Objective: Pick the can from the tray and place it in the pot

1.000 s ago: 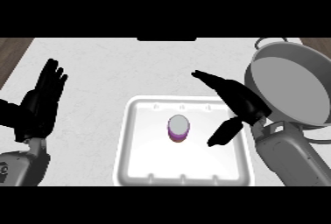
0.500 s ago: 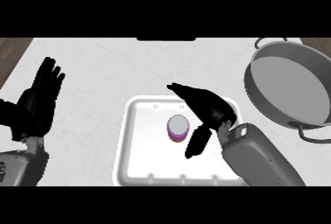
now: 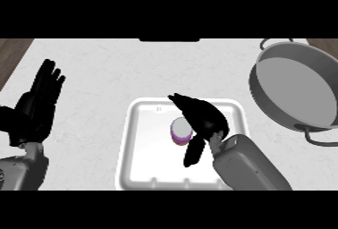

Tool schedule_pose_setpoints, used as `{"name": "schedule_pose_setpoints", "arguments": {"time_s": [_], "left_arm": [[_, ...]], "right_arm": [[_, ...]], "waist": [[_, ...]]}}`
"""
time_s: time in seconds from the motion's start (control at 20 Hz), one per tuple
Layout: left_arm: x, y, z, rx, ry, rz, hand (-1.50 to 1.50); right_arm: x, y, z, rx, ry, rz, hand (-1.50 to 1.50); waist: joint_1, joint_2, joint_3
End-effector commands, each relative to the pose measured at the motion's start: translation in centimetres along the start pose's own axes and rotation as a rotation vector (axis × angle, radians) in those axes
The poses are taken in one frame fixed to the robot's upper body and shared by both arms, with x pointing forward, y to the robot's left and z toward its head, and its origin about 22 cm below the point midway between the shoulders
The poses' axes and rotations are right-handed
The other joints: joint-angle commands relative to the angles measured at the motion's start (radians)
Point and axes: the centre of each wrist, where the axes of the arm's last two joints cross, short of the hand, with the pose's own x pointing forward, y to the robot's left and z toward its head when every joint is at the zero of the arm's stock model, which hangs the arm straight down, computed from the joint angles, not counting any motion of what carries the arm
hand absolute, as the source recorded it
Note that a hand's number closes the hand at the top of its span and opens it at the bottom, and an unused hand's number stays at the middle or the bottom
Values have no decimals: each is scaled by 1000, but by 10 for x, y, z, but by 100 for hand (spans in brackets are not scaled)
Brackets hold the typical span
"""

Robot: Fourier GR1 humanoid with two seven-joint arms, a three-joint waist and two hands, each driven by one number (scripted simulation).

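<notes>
Leftward across the counter (image 3: 99,62) the right forearm has swung over the last second, carrying the right hand (image 3: 204,118) from beside the pot to a spot over the middle of the tray. The reach is nearly done and the grasp itself is what remains. The pot (image 3: 290,89), the largest vessel, sits at the far right, close beside the tray, and holds nothing. The white tray (image 3: 146,156) lies at centre and holds only the can (image 3: 179,132), upright near its middle and unmoved. The right hand is spread wide, its fingers reaching over the can's far side and its thumb hanging on the near side, so the can sits between them but is not yet clasped. Closing the hand looks like the next step, then lifting rightward to the pot. The left hand (image 3: 38,107) rests open at the left edge, fingers up.
</notes>
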Motion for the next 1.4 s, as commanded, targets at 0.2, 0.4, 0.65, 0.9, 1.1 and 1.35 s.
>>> {"name": "schedule_pose_setpoints", "arguments": {"time_s": [0.2,0.4,0.65,0.9,1.1,1.35], "left_arm": [[-2,1,1,2,18,0,0],[-14,0,6,-3,9,-10,0],[-1,6,-6,5,11,26,0],[1,0,-4,4,8,-10,0],[9,-2,-4,10,-8,-8,0],[-12,9,-5,12,-7,-1,0]], "right_arm": [[-7,32,1,-14,10,-1,-150],[9,10,-8,-7,8,7,-150],[-1,30,-20,-2,68,19,-150],[-37,53,-31,29,78,15,-150],[-54,44,-41,47,-38,151,150],[-15,60,-40,14,-64,141,150]], "waist": [[-3,0,0],[0,0,0],[-1,0,0],[-2,1,0],[2,2,1],[0,1,0]]}}
